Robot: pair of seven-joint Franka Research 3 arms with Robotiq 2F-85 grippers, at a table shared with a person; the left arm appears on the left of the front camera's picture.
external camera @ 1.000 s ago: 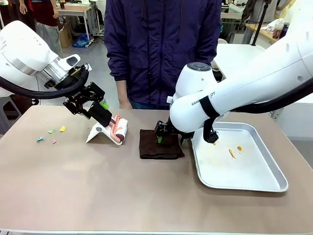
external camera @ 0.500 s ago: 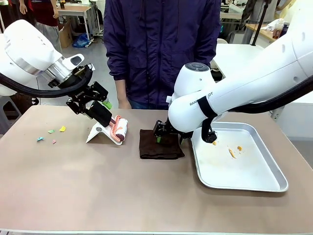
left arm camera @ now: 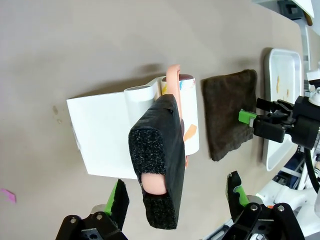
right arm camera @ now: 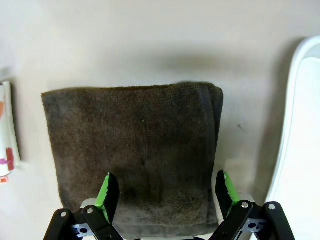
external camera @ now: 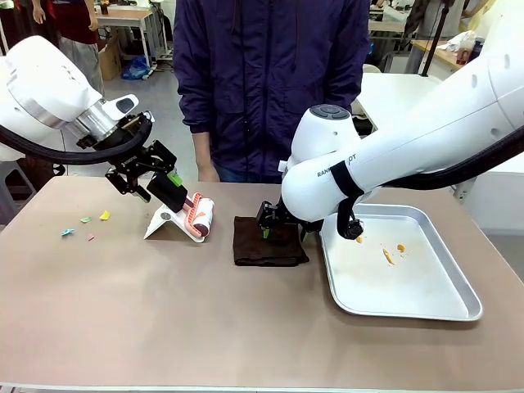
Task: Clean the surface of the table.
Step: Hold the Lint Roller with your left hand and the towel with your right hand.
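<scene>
1. The table [external camera: 164, 319], brownish-taupe, runs across the front view from edge to edge. Read its top as a clock face with 12 at the far side.
2. A person [external camera: 270, 82] in a dark jacket stands at 12 o'clock, close against the far edge.
3. The right arm reaches in from 3 o'clock, across the middle. The right gripper [external camera: 267, 229] points down over the cloth with its jaws spread wide, and one green pad sits over the cloth's near part, the other by its right edge.
4. The left arm comes in from 9 o'clock. The left gripper [external camera: 168, 184] hangs at about 10 o'clock, jaws spread, with the roller's black foam grip between them. Whether a pad touches the grip is hard to tell.
5. A silver tray [external camera: 426, 304] lies at 3 o'clock, just beside the cloth.
6. A dark brown folded cloth [external camera: 258, 252] lies flat a little past centre, toward 12.
7. A lint roller [external camera: 201, 216] rests on its white stand [external camera: 166, 223] at 10 o'clock, near the cloth's left side.
8. Small coloured paper scraps [external camera: 105, 215] are scattered at 9 o'clock, well apart from the roller.
9. Orange crumbs [external camera: 388, 256] lie inside the tray.
</scene>
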